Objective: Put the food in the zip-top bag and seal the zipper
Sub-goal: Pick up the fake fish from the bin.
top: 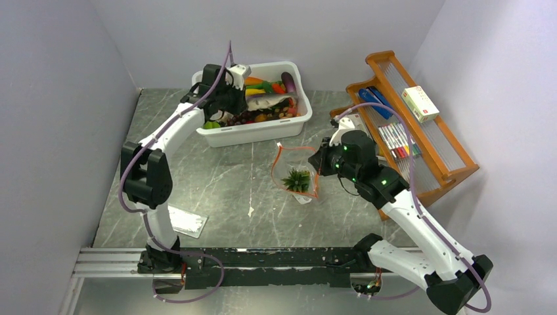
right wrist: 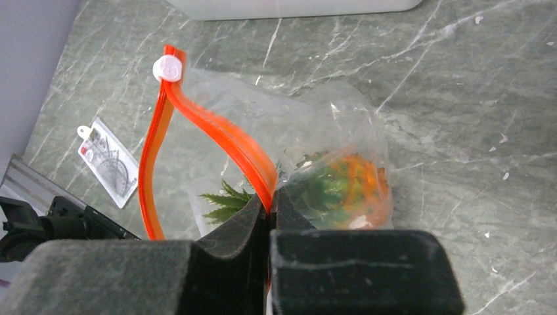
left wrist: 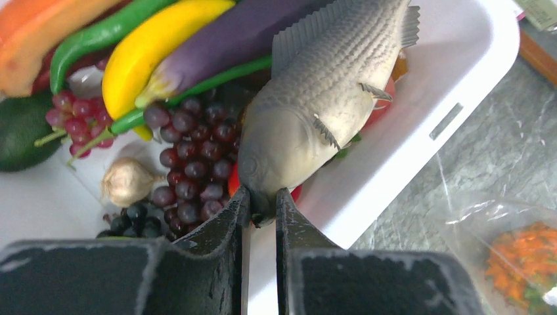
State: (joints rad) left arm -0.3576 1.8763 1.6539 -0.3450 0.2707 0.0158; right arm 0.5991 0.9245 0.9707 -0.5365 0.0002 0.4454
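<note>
The left gripper (left wrist: 263, 197) is clenched on the very tip of the toy fish (left wrist: 315, 111)'s snout. That is a thin, tapered purchase on a long, heavy-looking body lying across the other pieces in the white tub (left wrist: 420, 125). Lifted from that end, the fish could swing down, twist out of the pads and drop back, or drag the grape bunch (left wrist: 194, 164) and the eggplant (left wrist: 243, 39) beside it toward the rim. The right gripper (right wrist: 269, 200) is pinched tight on the zipper (right wrist: 217, 131), holding one lip of the zip-top bag (right wrist: 322, 118) up off the counter (right wrist: 460, 98) so the mouth gapes, with the pineapple (right wrist: 348, 184) already lying inside at the bottom. That hold is a single point on a floppy strip, so the opening may sag or fold over when something is pushed in. From the top view the fish looks about as long as the bag is deep, so it may jam in the mouth, shove the bag along the counter, or leave its tail across the seal.
</note>
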